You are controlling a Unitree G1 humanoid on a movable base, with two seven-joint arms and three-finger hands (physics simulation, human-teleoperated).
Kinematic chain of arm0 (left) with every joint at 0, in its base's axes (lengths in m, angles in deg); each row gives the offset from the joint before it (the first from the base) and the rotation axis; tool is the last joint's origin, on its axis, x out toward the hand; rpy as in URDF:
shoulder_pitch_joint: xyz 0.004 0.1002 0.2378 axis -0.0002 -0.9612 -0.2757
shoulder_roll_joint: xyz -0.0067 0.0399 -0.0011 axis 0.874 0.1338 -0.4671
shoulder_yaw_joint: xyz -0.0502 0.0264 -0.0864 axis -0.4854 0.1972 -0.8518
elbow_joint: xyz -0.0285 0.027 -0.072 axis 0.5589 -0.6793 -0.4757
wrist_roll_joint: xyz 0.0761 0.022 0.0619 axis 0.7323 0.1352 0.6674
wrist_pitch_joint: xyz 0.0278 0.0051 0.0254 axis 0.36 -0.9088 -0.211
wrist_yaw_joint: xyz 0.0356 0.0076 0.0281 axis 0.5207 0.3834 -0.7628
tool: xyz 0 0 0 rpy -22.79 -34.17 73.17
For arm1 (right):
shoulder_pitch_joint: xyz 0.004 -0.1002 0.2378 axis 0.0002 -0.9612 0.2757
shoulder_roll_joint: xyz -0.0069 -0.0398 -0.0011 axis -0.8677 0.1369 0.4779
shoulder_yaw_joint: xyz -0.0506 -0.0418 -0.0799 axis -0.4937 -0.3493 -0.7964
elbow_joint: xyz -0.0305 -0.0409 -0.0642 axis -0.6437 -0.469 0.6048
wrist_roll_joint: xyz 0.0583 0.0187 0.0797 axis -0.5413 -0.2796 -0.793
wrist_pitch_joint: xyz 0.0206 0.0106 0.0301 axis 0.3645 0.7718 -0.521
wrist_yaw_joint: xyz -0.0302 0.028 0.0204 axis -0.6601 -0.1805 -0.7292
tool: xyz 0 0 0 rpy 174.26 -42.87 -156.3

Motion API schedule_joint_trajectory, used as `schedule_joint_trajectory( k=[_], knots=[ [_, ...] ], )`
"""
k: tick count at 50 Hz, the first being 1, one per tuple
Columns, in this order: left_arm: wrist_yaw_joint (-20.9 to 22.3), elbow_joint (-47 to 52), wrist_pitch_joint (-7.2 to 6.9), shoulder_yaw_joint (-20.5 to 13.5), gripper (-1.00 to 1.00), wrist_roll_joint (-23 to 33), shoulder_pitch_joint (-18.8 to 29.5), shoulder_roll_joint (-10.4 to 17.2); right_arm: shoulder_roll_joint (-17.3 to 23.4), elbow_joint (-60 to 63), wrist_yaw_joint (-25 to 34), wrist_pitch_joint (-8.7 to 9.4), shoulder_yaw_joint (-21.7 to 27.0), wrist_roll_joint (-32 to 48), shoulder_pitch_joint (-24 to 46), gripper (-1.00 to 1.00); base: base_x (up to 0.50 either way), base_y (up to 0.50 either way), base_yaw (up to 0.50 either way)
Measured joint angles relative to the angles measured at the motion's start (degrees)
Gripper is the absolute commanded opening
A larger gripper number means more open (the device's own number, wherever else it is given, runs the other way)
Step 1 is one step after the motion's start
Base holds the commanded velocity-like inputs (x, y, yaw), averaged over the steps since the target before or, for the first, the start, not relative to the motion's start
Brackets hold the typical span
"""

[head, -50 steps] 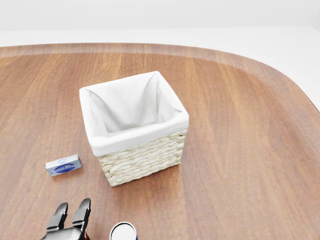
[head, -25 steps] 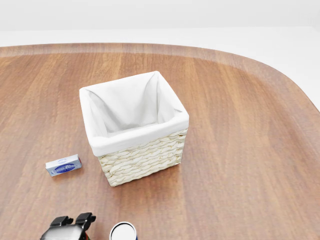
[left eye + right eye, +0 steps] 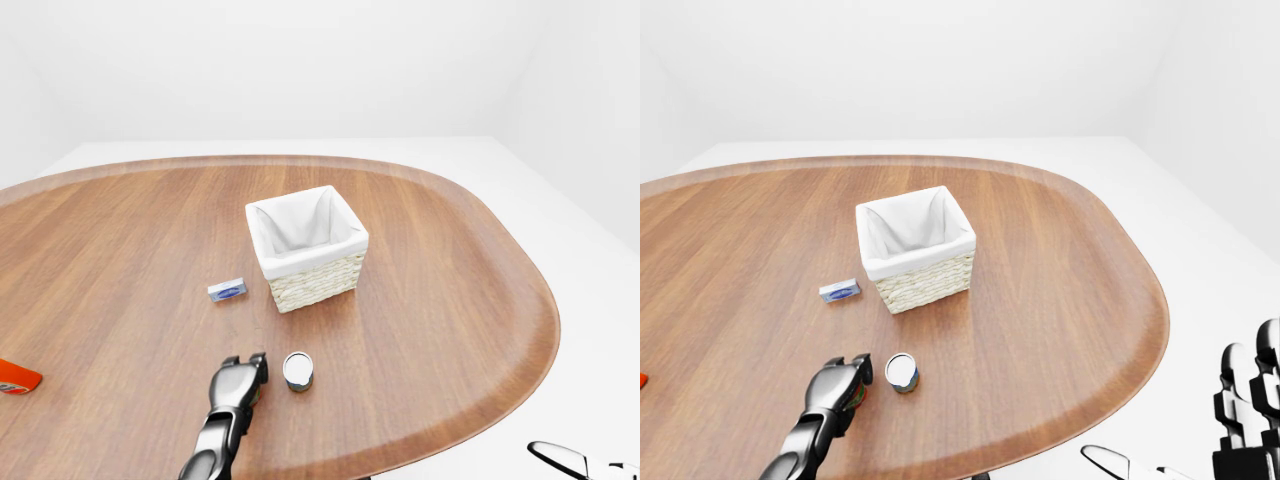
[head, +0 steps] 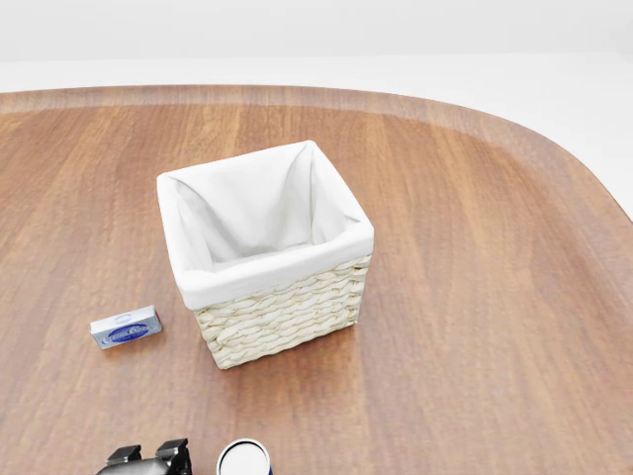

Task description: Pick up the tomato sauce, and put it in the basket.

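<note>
We see bright, even, diffuse light; no glare. Soft faint shadow under basket (image 4: 267,259) toward 5 o'clock. Renders sharp throughout, no blur. Table (image 3: 450,300) rim curves strongly in eye views.

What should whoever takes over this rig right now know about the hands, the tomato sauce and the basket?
Left hand: low over the table, left of a white-topped can. Whether its fingers have closed cannot be told.
Right hand: off the table at the right-eye view's right edge, fingers open, holding nothing.
Tomato sauce: probably the bit of red showing under the left hand's fingers; mostly hidden, so unconfirmed.
Basket: upright mid-table, nothing visible inside.
Done: hand at the item. Left: secure the grasp, lift, carry to the basket, release.
</note>
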Motion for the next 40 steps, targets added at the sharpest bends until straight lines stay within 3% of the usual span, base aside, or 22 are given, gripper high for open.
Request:
schedule_joint_trajectory(
  k=[11,32,36,40],
  knots=[
    [-0.17,5.16,-0.37,-1.58,-1.00,-2.70,-0.05,-0.98,-0.17,0.00,0.23,0.00,-0.07,-0.05,0.01,1.00,0.00,0.00,0.00],
    [-1.04,50.36,-0.15,-13.07,-1.00,-24.72,-0.06,-6.40,0.04,0.00,0.09,0.00,-0.10,-0.03,-0.01,1.00,0.00,0.00,0.00],
    [-0.53,56.47,-1.09,-13.06,-1.00,-26.83,0.61,-7.28,0.48,0.00,-0.38,0.00,-0.20,0.27,-0.04,1.00,0.00,0.00,0.00],
    [0.44,60.43,-3.56,-11.92,-1.00,-27.42,3.49,-7.87,0.79,0.00,-0.70,0.00,-0.29,0.47,-0.02,1.00,0.00,0.00,0.00]
  ],
)
